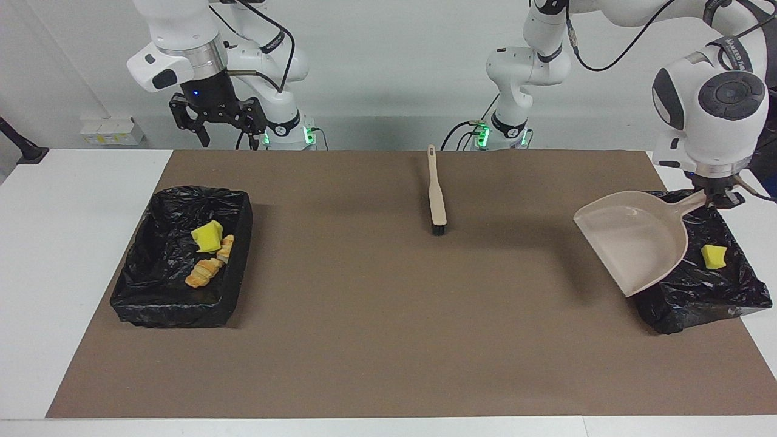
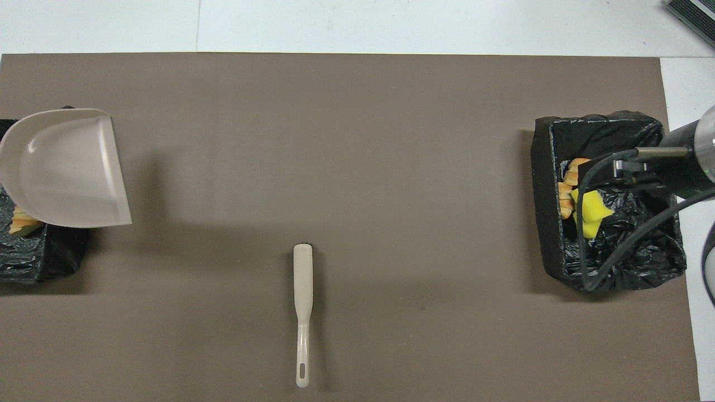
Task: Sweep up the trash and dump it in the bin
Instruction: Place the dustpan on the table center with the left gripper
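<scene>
My left gripper (image 1: 721, 199) is shut on the handle of the beige dustpan (image 1: 631, 243), which hangs tilted over the inner rim of the black-lined bin (image 1: 698, 291) at the left arm's end. The pan (image 2: 64, 162) looks bare and hides most of that bin. Trash in it: a yellow sponge chunk (image 1: 713, 256) and two golden pieces (image 2: 22, 224). The beige brush (image 1: 436, 194) lies on the mat near the robots. My right gripper (image 1: 223, 132) hangs open and holds nothing, high over the mat's edge by the right arm's base.
A second black-lined bin (image 1: 176, 297) at the right arm's end holds a yellow sponge chunk (image 1: 207, 237) and golden striped pieces (image 1: 205, 271). The right arm's wrist and cable (image 2: 614, 223) hang over it. A brown mat (image 1: 388, 340) covers the table.
</scene>
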`<action>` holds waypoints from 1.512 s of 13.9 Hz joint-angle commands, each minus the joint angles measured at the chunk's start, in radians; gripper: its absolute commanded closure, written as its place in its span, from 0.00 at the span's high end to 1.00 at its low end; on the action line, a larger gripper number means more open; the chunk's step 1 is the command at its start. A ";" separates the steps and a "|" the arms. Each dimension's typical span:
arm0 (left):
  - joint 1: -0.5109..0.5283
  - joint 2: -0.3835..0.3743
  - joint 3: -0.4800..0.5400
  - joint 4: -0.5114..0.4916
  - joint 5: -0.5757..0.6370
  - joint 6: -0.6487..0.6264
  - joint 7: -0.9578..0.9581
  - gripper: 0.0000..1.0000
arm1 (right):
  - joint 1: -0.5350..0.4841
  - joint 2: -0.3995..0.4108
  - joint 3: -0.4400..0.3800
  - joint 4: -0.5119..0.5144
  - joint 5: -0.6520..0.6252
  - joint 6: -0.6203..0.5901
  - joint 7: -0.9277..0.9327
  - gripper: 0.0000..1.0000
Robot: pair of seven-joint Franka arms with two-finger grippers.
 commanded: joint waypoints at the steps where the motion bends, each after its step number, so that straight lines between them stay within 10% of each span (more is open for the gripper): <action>1: -0.016 -0.028 -0.069 -0.058 -0.119 -0.057 -0.267 0.00 | -0.032 -0.040 0.004 -0.058 0.000 0.029 -0.037 1.00; 8: -0.067 0.099 -0.301 -0.100 -0.399 0.095 -1.151 0.00 | -0.035 -0.040 0.004 -0.058 0.003 0.025 -0.036 1.00; 15: -0.140 0.260 -0.418 -0.095 -0.466 0.351 -1.638 0.00 | -0.055 -0.039 0.002 -0.056 0.020 0.019 -0.034 1.00; 16: -0.136 0.258 -0.422 -0.085 -0.471 0.336 -1.637 0.13 | -0.055 -0.039 0.002 -0.056 0.020 0.016 -0.036 1.00; 17: -0.137 0.245 -0.422 -0.085 -0.474 0.334 -1.635 0.99 | -0.055 -0.039 0.002 -0.056 0.020 0.015 -0.034 1.00; 21: -0.116 0.156 -0.406 -0.082 -0.470 0.270 -1.638 1.00 | -0.055 -0.039 0.002 -0.056 0.020 0.015 -0.036 1.00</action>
